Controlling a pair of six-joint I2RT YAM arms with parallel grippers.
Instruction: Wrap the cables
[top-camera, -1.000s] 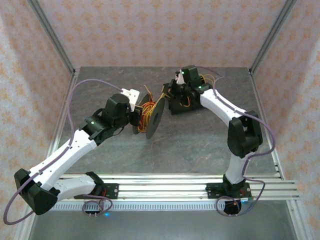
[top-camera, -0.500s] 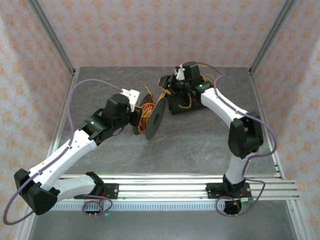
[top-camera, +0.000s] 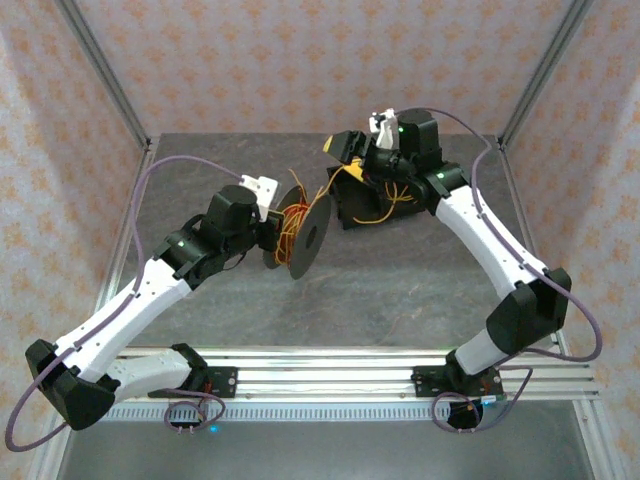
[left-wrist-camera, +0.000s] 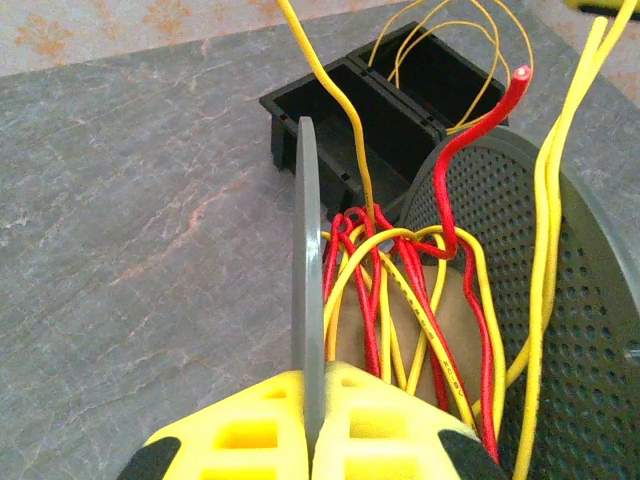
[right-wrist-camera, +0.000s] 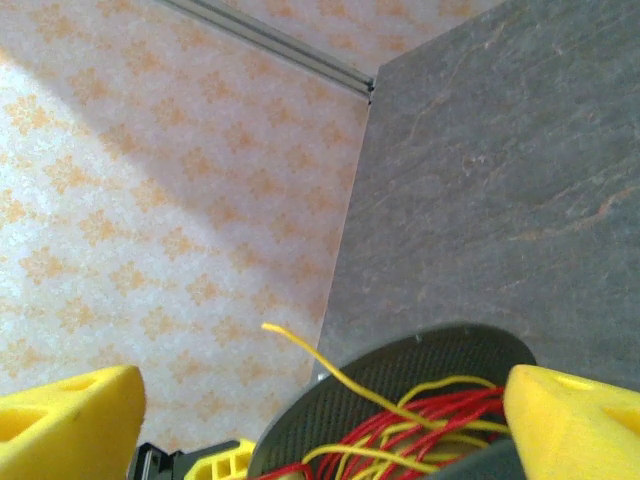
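The dark grey spool (top-camera: 312, 236) hangs above the table, and my left gripper (top-camera: 268, 232) is shut on one thin flange (left-wrist-camera: 308, 300), its yellow fingers (left-wrist-camera: 250, 430) pressed on both sides. Red and yellow cables (left-wrist-camera: 400, 290) lie in loose loops round the core between the two flanges. One red end (left-wrist-camera: 520, 75) sticks up, and long yellow strands (left-wrist-camera: 560, 150) run off to the upper right. My right gripper (top-camera: 346, 158) stands open behind and above the spool, with nothing between its fingers (right-wrist-camera: 70, 420). Below it I see the spool's rim (right-wrist-camera: 400, 375) and a free yellow end (right-wrist-camera: 275, 332).
A black two-compartment bin (top-camera: 365, 207) stands on the table behind the spool, with yellow wire loops (left-wrist-camera: 440, 40) hanging over it. The grey stone-look table (top-camera: 380, 290) is walled by patterned panels on three sides. Open room lies in front of the spool.
My right gripper has gone from shut to wide open and has lifted back and to the right, away from the spool. My left gripper still holds the spool in about the same place.
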